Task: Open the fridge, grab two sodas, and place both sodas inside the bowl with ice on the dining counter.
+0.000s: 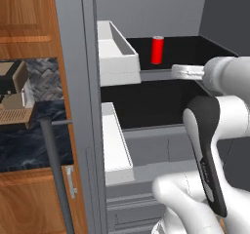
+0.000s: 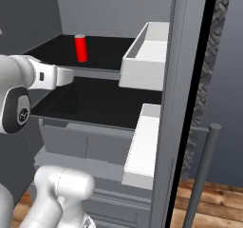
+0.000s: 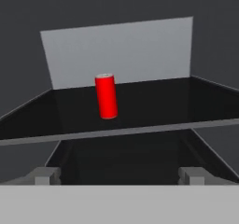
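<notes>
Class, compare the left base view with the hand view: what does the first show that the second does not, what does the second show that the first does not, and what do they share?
Only the left base view: the fridge's open door with its white door bins, a long bar handle, the coffee machine on a dark counter, brown wooden cabinets, and the robot's arm.
Only the hand view: the open gripper, its fingertips wide apart and aimed at the shelf.
Both: one red soda can standing upright on the fridge's dark upper shelf.
</notes>
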Available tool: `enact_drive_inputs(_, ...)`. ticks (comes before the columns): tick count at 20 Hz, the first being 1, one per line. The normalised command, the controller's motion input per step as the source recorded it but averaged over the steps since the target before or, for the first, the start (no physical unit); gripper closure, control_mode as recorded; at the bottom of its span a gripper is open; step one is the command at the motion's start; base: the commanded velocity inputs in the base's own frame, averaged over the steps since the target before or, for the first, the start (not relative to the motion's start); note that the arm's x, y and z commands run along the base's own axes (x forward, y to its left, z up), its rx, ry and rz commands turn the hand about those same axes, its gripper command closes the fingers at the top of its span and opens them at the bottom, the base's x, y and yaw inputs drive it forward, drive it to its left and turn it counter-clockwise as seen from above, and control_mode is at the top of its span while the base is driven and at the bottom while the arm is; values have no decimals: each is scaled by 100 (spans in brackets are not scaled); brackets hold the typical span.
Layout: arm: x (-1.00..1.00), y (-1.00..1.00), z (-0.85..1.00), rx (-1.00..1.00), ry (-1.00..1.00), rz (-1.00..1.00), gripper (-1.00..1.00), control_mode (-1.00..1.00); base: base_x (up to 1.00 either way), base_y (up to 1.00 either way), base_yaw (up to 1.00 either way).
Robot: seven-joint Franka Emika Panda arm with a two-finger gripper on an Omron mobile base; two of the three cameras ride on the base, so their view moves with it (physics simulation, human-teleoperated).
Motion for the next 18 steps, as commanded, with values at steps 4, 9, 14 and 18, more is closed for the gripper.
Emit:
enact_drive_inputs(4,0,0,10,0,-9,0,-100,-100,0,0,0)
enact_drive_inputs(9,0,1,-1,-2,0,0,-100,-100,0,0,0)
enact_drive_inputs(14,5,0,16,0,0,-1,-100,-100,0,0,0)
enact_drive_inputs(18,10,10,3,-1,0,0,-100,-100,0,0,0)
